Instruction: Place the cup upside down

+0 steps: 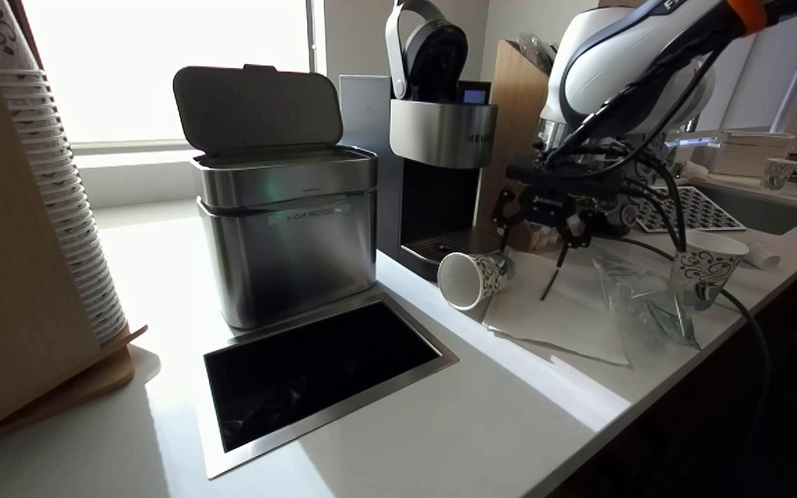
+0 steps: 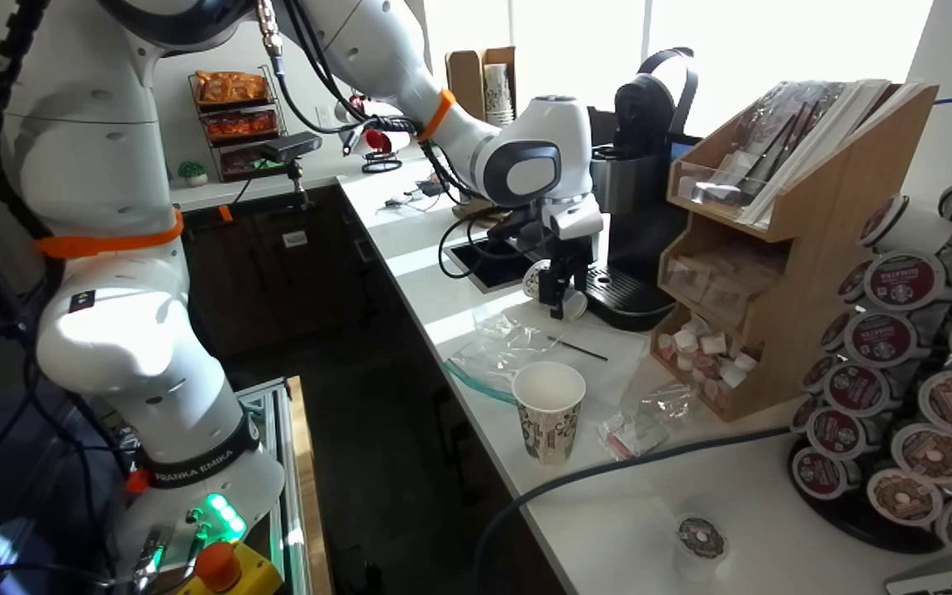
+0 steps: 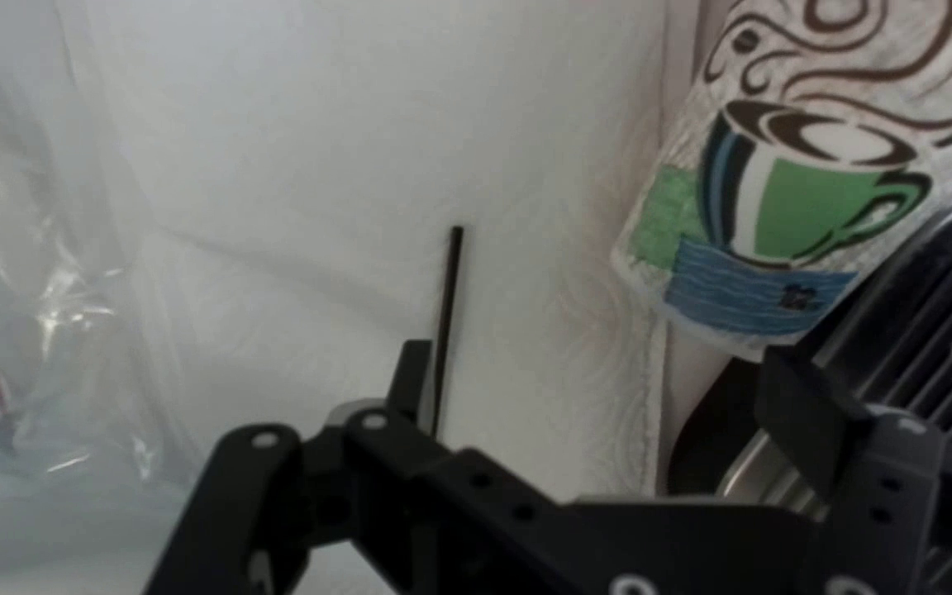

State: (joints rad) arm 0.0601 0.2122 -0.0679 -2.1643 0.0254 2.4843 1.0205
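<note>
The cup, white paper with a printed pattern, lies on its side beside the coffee machine, its open mouth toward the camera in an exterior view. In the wrist view the cup is at the upper right, its base end close to the right fingertip. My gripper is open, its fingers wide apart with nothing between them. In an exterior view the gripper is low beside the cup's base end. In an exterior view the gripper hides the middle of the cup. Whether a finger touches the cup I cannot tell.
A second similar cup stands upright near the counter edge. A paper towel, a black stick and a clear plastic bag lie nearby. The coffee machine, metal recycle bin and dark counter opening are close.
</note>
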